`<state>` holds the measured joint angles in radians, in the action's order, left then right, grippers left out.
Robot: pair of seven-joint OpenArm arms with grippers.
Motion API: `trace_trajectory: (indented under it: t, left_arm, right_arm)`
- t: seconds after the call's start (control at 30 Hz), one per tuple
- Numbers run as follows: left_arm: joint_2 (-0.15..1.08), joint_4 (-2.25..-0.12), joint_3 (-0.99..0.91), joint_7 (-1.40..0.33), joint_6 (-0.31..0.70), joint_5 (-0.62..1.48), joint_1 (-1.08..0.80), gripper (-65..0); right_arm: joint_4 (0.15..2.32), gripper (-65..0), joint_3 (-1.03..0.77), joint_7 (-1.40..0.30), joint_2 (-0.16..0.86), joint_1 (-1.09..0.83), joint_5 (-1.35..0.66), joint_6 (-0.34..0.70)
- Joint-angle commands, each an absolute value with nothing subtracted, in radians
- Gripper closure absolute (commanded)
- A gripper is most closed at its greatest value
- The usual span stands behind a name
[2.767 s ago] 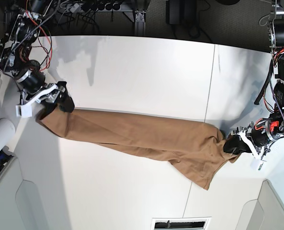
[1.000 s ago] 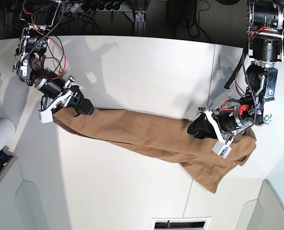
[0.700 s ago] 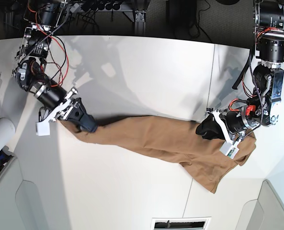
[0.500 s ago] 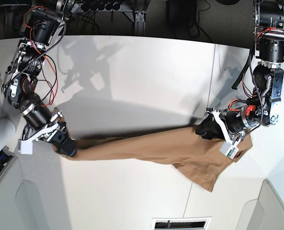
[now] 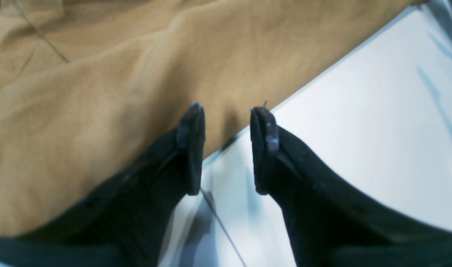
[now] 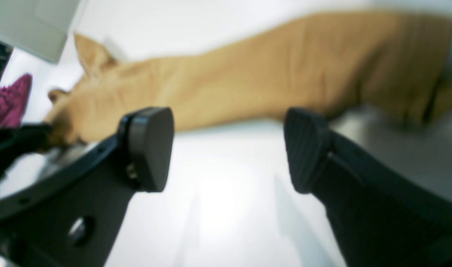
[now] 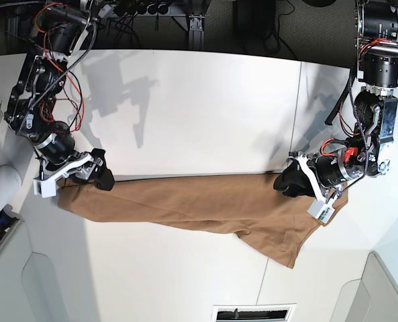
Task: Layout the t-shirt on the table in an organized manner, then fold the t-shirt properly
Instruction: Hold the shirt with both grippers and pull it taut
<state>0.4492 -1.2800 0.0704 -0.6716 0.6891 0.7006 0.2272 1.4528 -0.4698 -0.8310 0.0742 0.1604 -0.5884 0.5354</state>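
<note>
T-shirt (image 7: 199,204), a long band across the table (image 7: 199,100): our right gripper (image 6: 226,148) gapes empty, our left gripper (image 5: 226,144) stands parted, holding nothing we see; regrasp corners, spread flat.

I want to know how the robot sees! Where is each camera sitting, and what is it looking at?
Base: up above, looking straight down on the white table, the long brown t-shirt and both arms.
Left wrist: on the left arm, looking past the left gripper, whose two dark fingers stand apart at the shirt's edge.
Right wrist: on the right arm, looking past the wide-open right gripper along the shirt; blurry.
Shared: all three show the t-shirt on the table.
</note>
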Motion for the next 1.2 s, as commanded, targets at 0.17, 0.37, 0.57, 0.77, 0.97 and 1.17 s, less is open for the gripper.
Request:
trace_trajectory:
  t: [0.17, 0.37, 0.57, 0.77, 0.97, 1.17]
  left_arm:
    - [0.453, -1.293, 0.066, -0.639, 0.698, 0.758, 0.253, -20.4]
    - [0.403, -1.293, 0.112, -0.640, 0.698, 0.719, 0.255, -19.4]
    - [0.399, -1.293, 0.211, -0.640, 0.698, 0.689, 0.255, -19.5]
    - [0.399, -1.293, 0.217, -0.641, 0.698, 0.686, 0.255, -19.5]
    - [0.400, -1.293, 0.216, -0.646, 0.698, 0.664, 0.254, -19.5]
    - [0.400, -1.293, 0.216, -0.648, 0.698, 0.664, 0.254, -19.5]
  right_arm:
    - [1.467, -45.1, -0.469, -0.640, 0.083, 0.078, -0.516, 0.467]
    - [1.436, -44.9, -0.469, -0.601, 0.083, 0.110, -0.470, 0.432]
    - [1.262, -44.9, -0.469, -0.585, 0.083, 0.223, -0.420, 0.433]
    - [1.163, -44.5, -0.469, -0.583, 0.083, 0.279, -0.418, 0.453]
    - [1.163, -9.4, -0.441, -0.583, 0.083, 0.271, -0.420, 0.519]
    - [1.163, 0.0, -0.422, -0.541, 0.083, 0.271, -0.428, 0.530]
